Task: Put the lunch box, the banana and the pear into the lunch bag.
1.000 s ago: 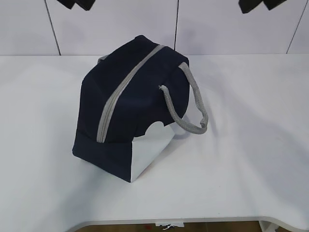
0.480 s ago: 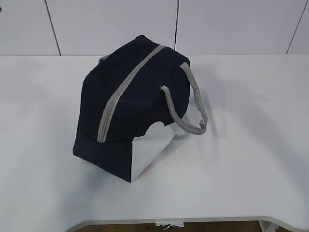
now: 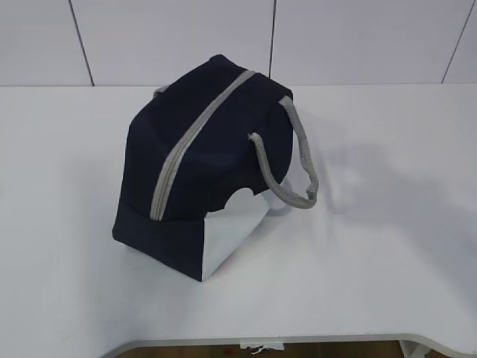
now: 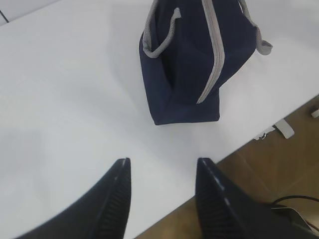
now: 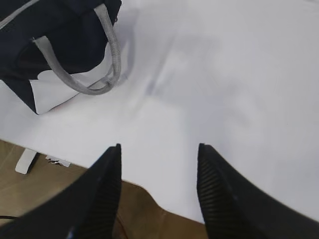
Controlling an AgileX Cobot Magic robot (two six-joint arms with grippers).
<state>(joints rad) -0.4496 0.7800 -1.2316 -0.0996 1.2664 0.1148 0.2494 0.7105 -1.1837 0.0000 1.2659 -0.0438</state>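
The navy-blue lunch bag [image 3: 201, 156] stands in the middle of the white table [image 3: 387, 224], its grey zipper [image 3: 195, 142] closed along the top and a grey rope handle [image 3: 294, 168] hanging on its right side. It also shows in the left wrist view [image 4: 184, 64] and in the right wrist view [image 5: 55, 40]. The lunch box, banana and pear are out of view. My left gripper [image 4: 162, 162] is open and empty, high above the table's front edge. My right gripper [image 5: 158, 147] is open and empty, also high above the front edge. Neither gripper shows in the exterior view.
The table's front edge [image 3: 298, 339] runs along the bottom of the exterior view, with brown floor [image 4: 269, 169] beyond it. A white tiled wall [image 3: 358, 37] stands behind the table.
Both grippers, seen at the top edge one second ago, have risen out of the exterior view. The bag's handle has settled slightly.
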